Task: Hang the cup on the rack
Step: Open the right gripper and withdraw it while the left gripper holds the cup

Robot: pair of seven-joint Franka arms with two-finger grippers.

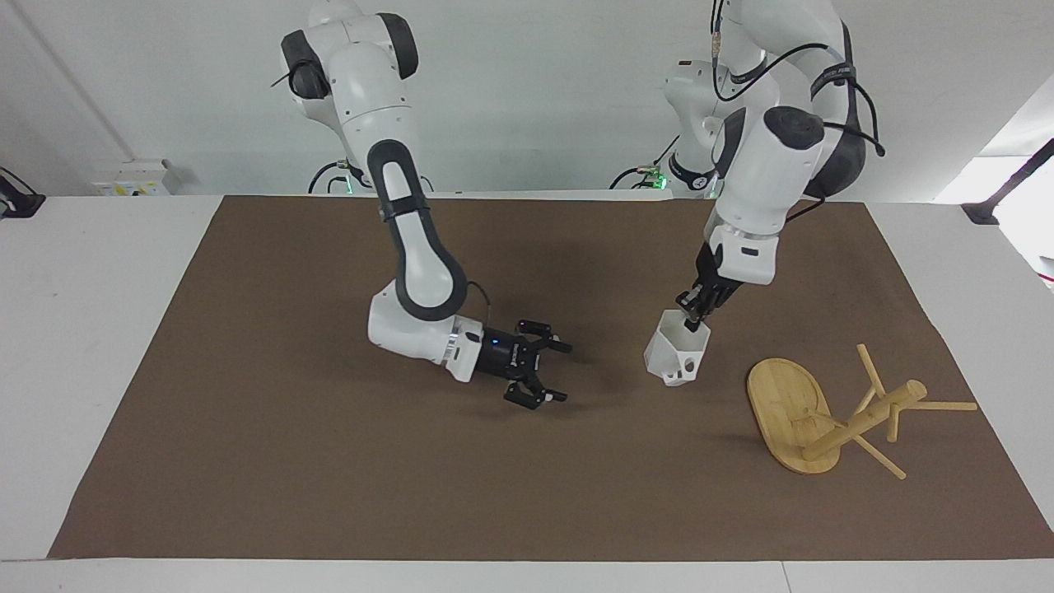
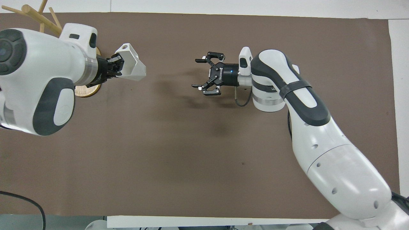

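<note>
My left gripper [image 1: 696,317] is shut on the rim of the white faceted cup [image 1: 675,358] and holds it in the air, opening up. The cup hangs over the mat, beside the oval base of the bamboo rack [image 1: 865,420]. The rack stands upright near the left arm's end, base flat on the mat and pegs in the air. My right gripper [image 1: 564,372] is open and empty, low over the middle of the mat, pointing at the cup. The overhead view shows the left gripper [image 2: 116,64], the cup [image 2: 134,65], the right gripper [image 2: 195,72] and the rack [image 2: 32,14], largely hidden by the left arm.
A brown mat [image 1: 329,461] covers most of the white table [image 1: 99,346]. Apart from the rack, nothing else lies on the mat.
</note>
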